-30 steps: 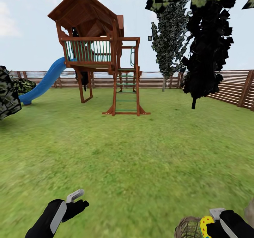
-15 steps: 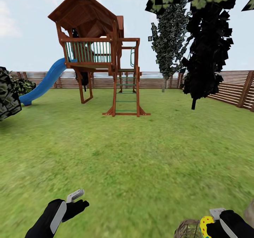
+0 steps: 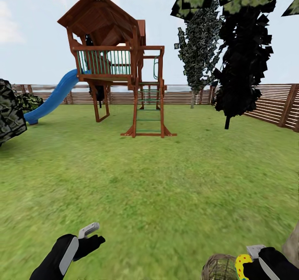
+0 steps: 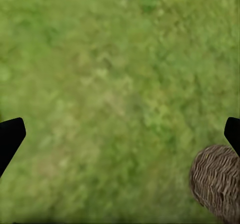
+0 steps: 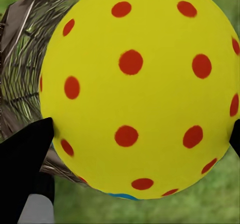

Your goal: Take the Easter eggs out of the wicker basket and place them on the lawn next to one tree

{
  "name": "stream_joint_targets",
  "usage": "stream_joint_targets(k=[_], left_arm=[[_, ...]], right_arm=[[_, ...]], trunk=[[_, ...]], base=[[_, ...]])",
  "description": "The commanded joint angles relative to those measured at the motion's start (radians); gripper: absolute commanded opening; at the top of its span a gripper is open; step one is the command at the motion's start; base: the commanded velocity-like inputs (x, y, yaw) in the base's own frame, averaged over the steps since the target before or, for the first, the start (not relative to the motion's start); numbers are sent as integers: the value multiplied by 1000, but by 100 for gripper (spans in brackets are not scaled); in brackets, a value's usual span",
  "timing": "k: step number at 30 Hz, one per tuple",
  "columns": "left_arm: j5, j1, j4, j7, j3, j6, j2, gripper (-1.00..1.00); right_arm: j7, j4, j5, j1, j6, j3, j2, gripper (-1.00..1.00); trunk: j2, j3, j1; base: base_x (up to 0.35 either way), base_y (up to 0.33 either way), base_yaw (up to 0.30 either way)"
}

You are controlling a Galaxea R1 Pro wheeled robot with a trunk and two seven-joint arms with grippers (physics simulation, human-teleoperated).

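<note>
My right gripper (image 3: 249,267) sits at 5 o'clock in the head view, fingers (image 5: 25,149) closed on one Easter egg (image 5: 137,87): yellow with red dots, a blue-green band just visible at its lower edge. The egg sits just above the wicker basket (image 3: 220,267), so I judge the step as lifting it clear. Which way its long axis points I cannot tell; the wrist view shows it nearly round, so I guess one end faces the camera. To do this well I'd raise straight up off the rim before swinging, grip steady since the shell looks smooth. My left gripper (image 3: 89,234), at 7 o'clock, is open and empty over the lawn (image 3: 145,180), the basket at the edge of its wrist view. A pale trunk (image 3: 292,242) at 4 o'clock is probably the tree; it's close, so I'd set the egg down there.
</note>
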Motion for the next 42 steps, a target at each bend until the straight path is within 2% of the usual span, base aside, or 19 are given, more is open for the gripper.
stream_joint_targets(k=[1, 13, 18, 32, 42], left_arm=[[6, 0, -1, 2, 2, 6, 0, 100], [6, 0, -1, 2, 2, 5, 0, 100], [6, 0, -1, 2, 3, 0, 1, 100], [6, -1, -1, 2, 3, -6, 3, 100], [8, -1, -2, 1, 4, -5, 8, 100]], right_arm=[[6, -1, 5, -1, 4, 3, -1, -100], [5, 0, 7, -1, 4, 3, -1, -100], [4, 0, 8, -1, 4, 4, 0, -100], [4, 0, 6, -1, 4, 3, 5, -100], [6, -1, 7, -1, 4, 3, 6, -100]], trunk=[[7, 2, -4], [91, 40, -50], [91, 40, -50], [91, 40, -50], [91, 40, -50]], base=[[-16, 0, 0], [-1, 0, 0], [0, 61, 0], [0, 315, -3], [40, 323, -266]])
